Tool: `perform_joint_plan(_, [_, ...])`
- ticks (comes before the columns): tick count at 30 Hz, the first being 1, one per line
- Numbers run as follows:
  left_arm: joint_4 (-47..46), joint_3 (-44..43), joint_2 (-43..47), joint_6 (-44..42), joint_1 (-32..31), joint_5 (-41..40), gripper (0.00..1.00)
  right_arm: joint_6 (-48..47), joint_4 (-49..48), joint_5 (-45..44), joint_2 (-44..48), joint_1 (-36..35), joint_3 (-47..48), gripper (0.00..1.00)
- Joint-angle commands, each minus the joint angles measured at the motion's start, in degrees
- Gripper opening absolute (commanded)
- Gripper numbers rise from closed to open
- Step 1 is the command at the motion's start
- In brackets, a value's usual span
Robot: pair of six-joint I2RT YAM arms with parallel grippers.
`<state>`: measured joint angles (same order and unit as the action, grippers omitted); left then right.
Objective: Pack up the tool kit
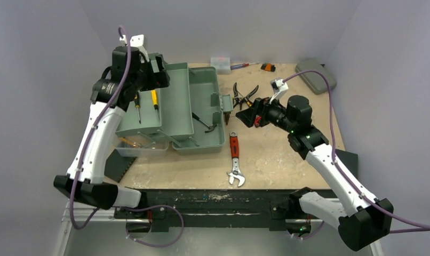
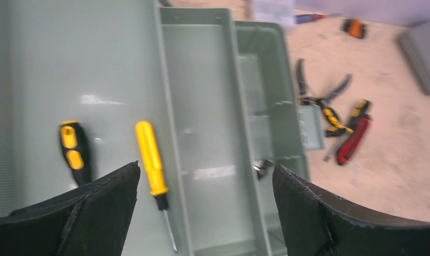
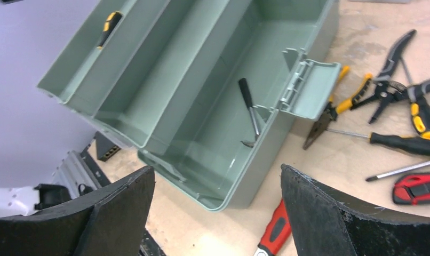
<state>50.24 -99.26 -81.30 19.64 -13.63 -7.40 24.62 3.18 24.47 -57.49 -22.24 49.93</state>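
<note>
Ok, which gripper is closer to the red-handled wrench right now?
Right. The right gripper hangs just past the handle end of the red-handled wrench, beside the toolbox. The left gripper is on the toolbox's far side, over its fold-out tray.

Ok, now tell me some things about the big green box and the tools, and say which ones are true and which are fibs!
1. The toolbox is open. True.
2. The red-handled wrench is inside the toolbox. False: it lies on the table, outside the box.
3. A yellow screwdriver and a black-and-yellow screwdriver lie in a tray of the toolbox. True.
4. The left gripper holds the yellow screwdriver. False: its jaws are open, with nothing between them.
5. The pliers lie on the table beside the toolbox. True.
</note>
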Motion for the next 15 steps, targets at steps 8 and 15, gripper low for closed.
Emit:
perform_joint_plan(8, [-14.29, 11.47, 13.01, 9.33, -13.61, 15.18, 0.99, -0.16, 12.86, -24.42, -7.43, -0.08, 9.61, 0.88])
perform_joint_plan(15, [-20.27, 16.01, 12.84, 9.79, -23.54, 17.87, 0.99, 10.31, 18.84, -45.67, -11.94, 1.49, 11.89, 0.99])
